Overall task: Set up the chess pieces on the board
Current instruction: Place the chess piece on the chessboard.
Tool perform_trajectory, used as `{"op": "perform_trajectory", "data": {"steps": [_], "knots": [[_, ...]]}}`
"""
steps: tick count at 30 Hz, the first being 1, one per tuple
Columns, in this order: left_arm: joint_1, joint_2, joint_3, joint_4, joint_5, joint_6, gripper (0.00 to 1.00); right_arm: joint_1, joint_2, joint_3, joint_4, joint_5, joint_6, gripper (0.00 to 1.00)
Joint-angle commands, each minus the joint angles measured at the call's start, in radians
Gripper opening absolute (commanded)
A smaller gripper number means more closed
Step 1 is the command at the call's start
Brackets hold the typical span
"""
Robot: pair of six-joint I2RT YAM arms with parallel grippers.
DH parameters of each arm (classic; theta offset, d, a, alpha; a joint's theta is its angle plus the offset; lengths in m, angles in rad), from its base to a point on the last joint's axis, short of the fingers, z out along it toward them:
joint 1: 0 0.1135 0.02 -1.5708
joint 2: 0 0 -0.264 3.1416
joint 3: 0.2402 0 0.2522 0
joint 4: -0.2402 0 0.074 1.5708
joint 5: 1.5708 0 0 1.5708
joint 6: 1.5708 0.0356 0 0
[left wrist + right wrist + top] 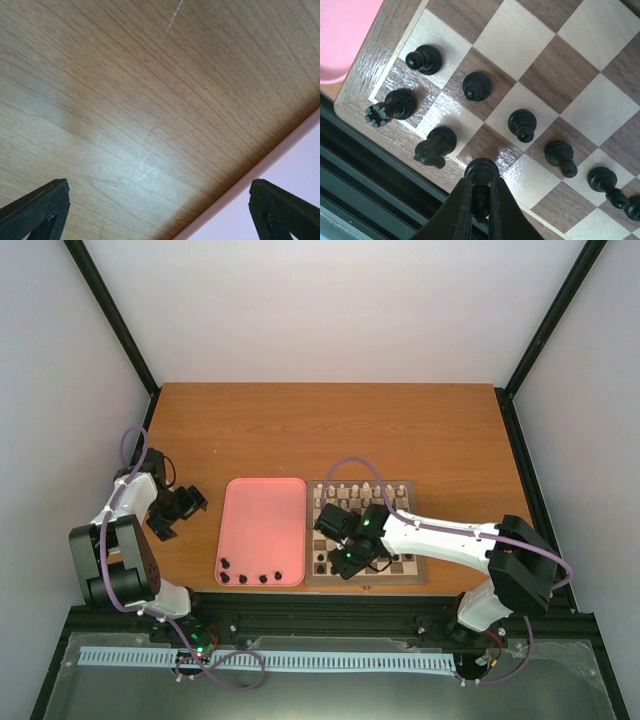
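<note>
**A:** What are the right arm's fingers doing?

**B:** The right gripper (481,200) has its two black fingers (462,210) clamped together on a dark piece (481,171) with a round head, held just below that head. The piece sits at the near edge row of the board (377,70), about the third square from the corner. I cannot tell whether its base touches the wood.

**A:** What is around it?

**B:** In the same row, just beside it, stands a dark knight (434,145), and in the corner a dark rook (387,107). One row further in, dark pawns (476,86) run in a line across the wrist view. Seen from above, cream pieces (360,490) line the far side of the board. A pink tray (262,520) lies just left of the board, with a few loose dark pieces (263,578) near its front edge.

**A:** And the left arm?

**B:** The left gripper (185,502) hangs over bare table (150,100) left of the tray, its fingertips (37,207) wide apart and holding nothing.

**A:** Which step is this?

**B:** It looks like a back-row piece, probably a bishop, is being set down next to the knight. The next move calls for settling the base flat in the middle of its square and opening the fingers only a little so they miss the knight. The gripper should then lift straight up before going to the tray for another piece
</note>
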Motion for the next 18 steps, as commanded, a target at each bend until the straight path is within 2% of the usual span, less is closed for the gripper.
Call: {"op": "perform_trajectory", "data": {"steps": [1, 18], "knots": [[-0.005, 0.012, 0.037, 0.007, -0.006, 0.016, 1.00, -0.022, -0.009, -0.011, 0.035, -0.004, 0.013, 0.03], [-0.005, 0.027, 0.044, 0.008, -0.006, 0.017, 1.00, -0.033, 0.039, -0.003, 0.032, -0.021, -0.007, 0.06]]}}
